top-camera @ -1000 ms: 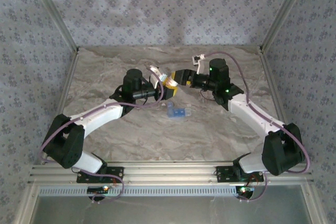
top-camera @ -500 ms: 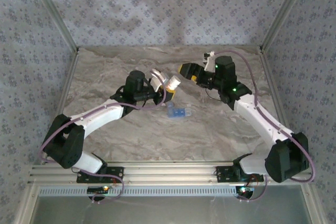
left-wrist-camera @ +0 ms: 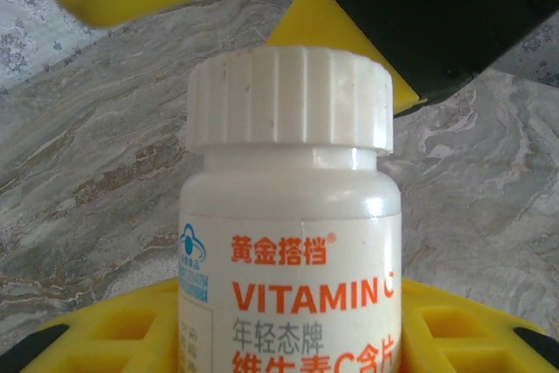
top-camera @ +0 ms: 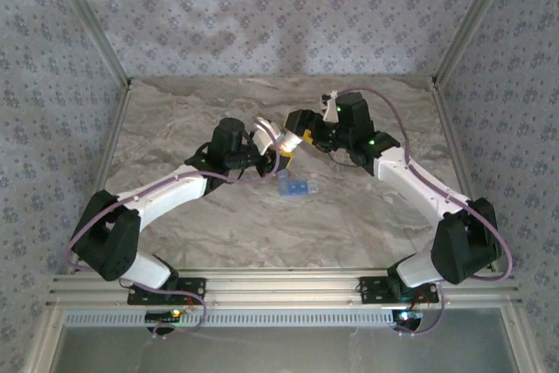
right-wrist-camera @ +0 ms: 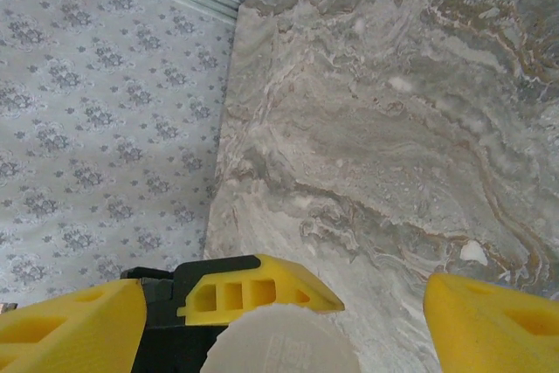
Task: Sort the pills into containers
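Top external view: a white vitamin bottle [top-camera: 281,135] is pinched in the left claw [top-camera: 278,153] above the counter [top-camera: 367,216], its ribbed cap [left-wrist-camera: 290,98] still on. The right claw [top-camera: 298,131], spread wide, is set around the cap from two o'clock, apparently not gripping. The blue pill box [top-camera: 297,188] lies at six o'clock of the bottle. Opening the bottle appears to be the step in hand. Next, the cap must be gripped squarely and twisted off.
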You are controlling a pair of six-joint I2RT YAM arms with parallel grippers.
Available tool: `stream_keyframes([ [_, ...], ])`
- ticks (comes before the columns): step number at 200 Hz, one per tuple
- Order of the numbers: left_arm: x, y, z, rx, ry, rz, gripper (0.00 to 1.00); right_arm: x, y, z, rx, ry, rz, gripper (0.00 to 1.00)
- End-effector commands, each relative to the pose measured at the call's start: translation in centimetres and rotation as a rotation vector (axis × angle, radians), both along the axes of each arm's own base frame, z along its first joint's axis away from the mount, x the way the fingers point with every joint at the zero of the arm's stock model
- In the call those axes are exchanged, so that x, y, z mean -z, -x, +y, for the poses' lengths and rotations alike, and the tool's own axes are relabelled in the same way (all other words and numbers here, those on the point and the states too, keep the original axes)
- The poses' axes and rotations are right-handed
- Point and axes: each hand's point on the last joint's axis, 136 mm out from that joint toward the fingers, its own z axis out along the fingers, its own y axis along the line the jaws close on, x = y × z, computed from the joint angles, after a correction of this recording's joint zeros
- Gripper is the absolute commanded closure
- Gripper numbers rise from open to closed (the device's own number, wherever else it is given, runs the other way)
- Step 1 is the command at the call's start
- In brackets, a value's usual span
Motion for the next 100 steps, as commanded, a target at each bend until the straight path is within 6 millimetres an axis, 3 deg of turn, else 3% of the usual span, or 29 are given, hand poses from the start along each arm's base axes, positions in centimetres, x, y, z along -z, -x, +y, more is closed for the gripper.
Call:
stream_keyframes([
  [1,-1.9,-0.4,-0.7,0.013,0.023,-0.049,1.00,-0.7,-0.1,0.6,-0.003,-0.006,-0.006,0.21],
  [56,-2.3,-0.6,-0.8,0.010,0.031,-0.056,1.00,-0.4,0.6,1.1,-0.041,-0.005,-0.004,0.51],
  [82,-2.8,-0.7,-0.8,0.007,0.058,-0.049,1.00,-0.5,0.8,1.1,-0.061,0.000,-0.031,0.58],
  [100,-3.7,-0.5,-0.6,0.013,0.095,-0.045,1.00,-1.7,0.8,1.0,-0.093,-0.027,-0.119,0.60],
])
